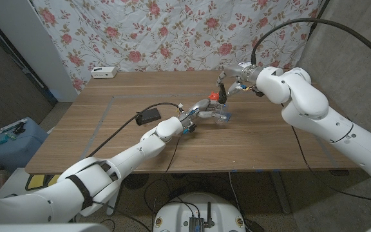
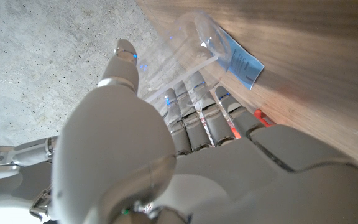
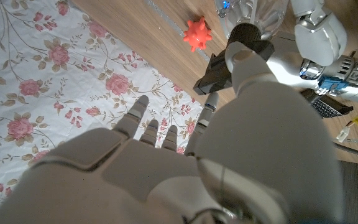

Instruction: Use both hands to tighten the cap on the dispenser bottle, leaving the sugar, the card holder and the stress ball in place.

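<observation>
The left hand is wrapped around the clear dispenser bottle, fingers closed against its wall, steadying it where it stands near the middle of the table. The right hand hovers just above the bottle's top with its fingers loosely spread, thumb close to the dark cap; whether it touches the cap cannot be told. So the bracing looks done, the twisting apparently still ahead. The red stress ball lies just behind the bottle, and a dark object, possibly the card holder, sits well off to the left. Open table lies toward the near edge and both sides.
</observation>
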Motion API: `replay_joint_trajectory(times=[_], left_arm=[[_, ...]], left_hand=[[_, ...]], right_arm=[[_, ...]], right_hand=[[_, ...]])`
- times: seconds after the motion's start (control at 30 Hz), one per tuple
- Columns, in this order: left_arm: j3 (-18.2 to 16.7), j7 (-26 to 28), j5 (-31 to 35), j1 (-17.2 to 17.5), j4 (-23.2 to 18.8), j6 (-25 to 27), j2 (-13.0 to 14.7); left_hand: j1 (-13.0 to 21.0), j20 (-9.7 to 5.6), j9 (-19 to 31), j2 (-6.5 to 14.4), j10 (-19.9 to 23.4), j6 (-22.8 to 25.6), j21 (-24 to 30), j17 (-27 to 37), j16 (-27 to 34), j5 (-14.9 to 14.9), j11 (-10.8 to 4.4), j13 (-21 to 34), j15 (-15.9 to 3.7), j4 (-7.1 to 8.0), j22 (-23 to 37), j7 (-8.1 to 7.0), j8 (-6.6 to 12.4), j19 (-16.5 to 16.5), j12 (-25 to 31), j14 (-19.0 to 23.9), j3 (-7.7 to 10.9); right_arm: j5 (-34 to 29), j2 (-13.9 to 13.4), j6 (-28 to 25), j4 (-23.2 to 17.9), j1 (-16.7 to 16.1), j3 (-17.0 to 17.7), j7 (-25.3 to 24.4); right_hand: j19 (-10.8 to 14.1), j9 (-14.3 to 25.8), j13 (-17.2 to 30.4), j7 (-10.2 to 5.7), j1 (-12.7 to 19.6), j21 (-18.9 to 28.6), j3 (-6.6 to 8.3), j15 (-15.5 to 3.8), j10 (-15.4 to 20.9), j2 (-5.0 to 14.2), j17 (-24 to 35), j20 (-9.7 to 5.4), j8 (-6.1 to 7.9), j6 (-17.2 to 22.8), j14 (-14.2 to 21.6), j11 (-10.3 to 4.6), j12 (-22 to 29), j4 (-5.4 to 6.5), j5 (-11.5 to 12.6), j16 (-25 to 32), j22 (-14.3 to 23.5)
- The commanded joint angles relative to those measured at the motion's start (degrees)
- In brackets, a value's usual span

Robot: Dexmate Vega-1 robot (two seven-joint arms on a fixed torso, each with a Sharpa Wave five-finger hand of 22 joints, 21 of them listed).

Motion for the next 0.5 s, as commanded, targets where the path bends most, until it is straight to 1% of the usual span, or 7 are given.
replay_joint_trajectory(times=[0.03, 0.3, 0.5], left_arm=[[0.2, -0.1, 0.1, -0.2, 0.4, -0.3, -0.3], [0.2, 0.1, 0.3, -0.1, 0.3, -0.5, -0.2], [0.2, 0.2, 0.4, 0.1, 0.1, -0.5, 0.0]], left_hand=[[-2.7, -4.72, 0.1, 5.9, 0.5, 5.8, 0.0, 0.2, 0.2, -0.1, -0.03, 0.1, -4.68, 2.93, 0.1, -1.48, 0.16, -0.2, 0.3, 0.4, 3.33], [-2.6, -4.78, 0.1, 5.9, 0.6, 5.9, 0.0, 0.2, 0.2, -0.1, 0.04, 0.1, -4.73, 2.86, 0.1, -1.55, 0.18, -0.2, 0.3, 0.5, 3.33], [-2.6, -4.71, 0.1, 5.9, 0.6, 5.9, 0.0, 0.2, 0.3, -0.1, 0.17, 0.2, -4.71, 2.86, 0.1, -1.58, 0.16, -0.1, 0.3, 0.5, 3.34]], right_arm=[[-1.1, 0.3, -2.7, -0.1, 1.9, -2.0, 4.2], [-1.9, 1.0, -4.2, 0.2, 3.3, -3.0, 6.9], [-2.3, 1.5, -4.9, 0.5, 4.1, -3.7, 8.1]], right_hand=[[-0.4, 0.2, 0.1, 0.09, -0.1, 0.3, -0.04, 0.43, -0.8, 0.02, 0.2, 0.12, 0.41, 0.5, -0.6, 0.39, 0.2, 0.41, 0.4, 0.2, 0.1], [-0.5, 0.1, 0.1, 0.11, -0.4, 0.3, -0.37, 0.72, -1.2, -0.15, 0.3, 0.19, 0.22, 0.2, -1.0, 0.87, 0.2, 0.67, 0.4, 0.2, 0.1], [-0.5, 0.0, 0.1, 0.13, -0.8, 0.3, -0.65, 0.82, -1.4, -0.29, 0.3, 0.31, 0.03, -0.2, -1.1, 1.59, 0.3, 0.87, 0.5, 0.3, 0.1]])
